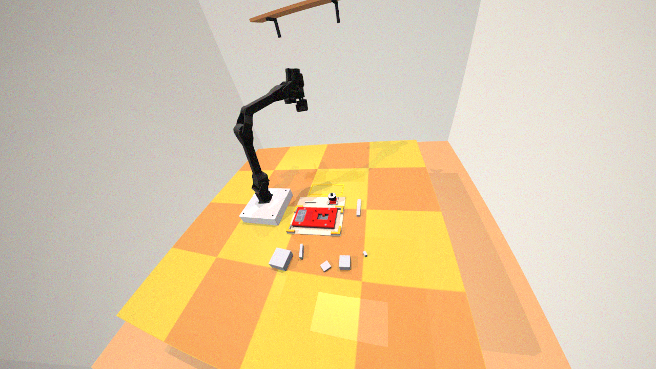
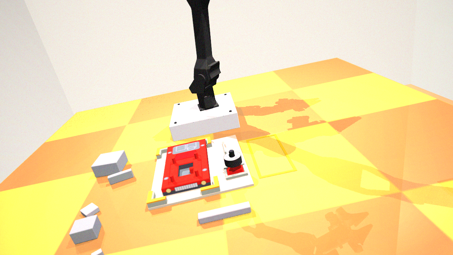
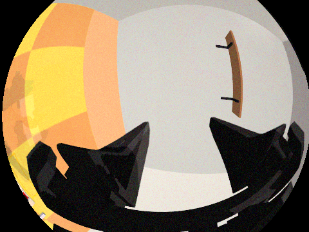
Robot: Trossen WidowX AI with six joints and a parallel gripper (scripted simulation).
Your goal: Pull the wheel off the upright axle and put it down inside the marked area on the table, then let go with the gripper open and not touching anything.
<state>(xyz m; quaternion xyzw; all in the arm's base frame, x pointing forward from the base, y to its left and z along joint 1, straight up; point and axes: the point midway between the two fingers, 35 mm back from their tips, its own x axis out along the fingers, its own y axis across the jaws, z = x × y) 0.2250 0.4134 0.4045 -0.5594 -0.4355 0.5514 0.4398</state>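
High overhead, the gripper hangs with its jaws partly spread and nothing between them, aimed at the grey wall and a wooden shelf. Down on the checkered table the black wheel sits on its upright axle, over a red block at the edge of the white board. Just beside it, apart from the board, lies the yellow-outlined marked area. A red car body rests on the same board, with grey blocks scattered nearby
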